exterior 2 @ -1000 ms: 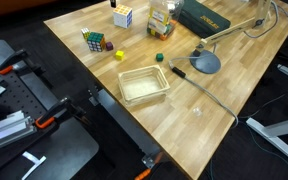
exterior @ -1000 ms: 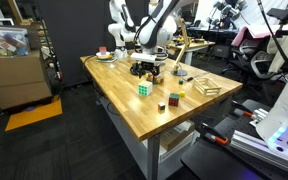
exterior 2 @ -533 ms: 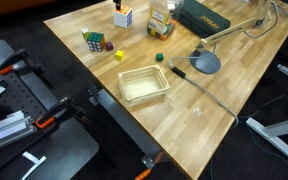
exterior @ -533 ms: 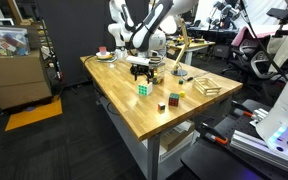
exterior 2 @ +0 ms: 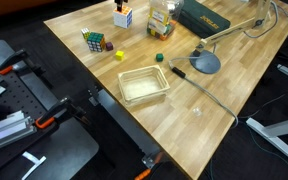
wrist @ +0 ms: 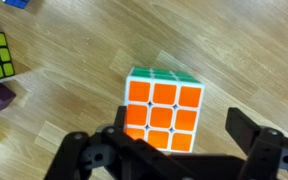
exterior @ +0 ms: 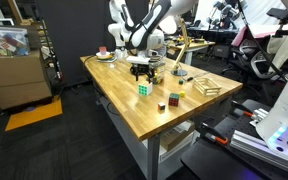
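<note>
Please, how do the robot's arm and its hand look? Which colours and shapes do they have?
In an exterior view the arm is white, built of rounded segments with darker joints. The hand at its end is black. In the wrist view its fingers are black and angular, made of linked bars. No markings can be made out, but a dark cable runs along the arm.

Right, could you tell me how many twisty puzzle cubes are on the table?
2. A white-edged cube lies directly below the open gripper; a black-edged cube sits beside it, nearer the edge of the table. Others may be hidden.
</note>
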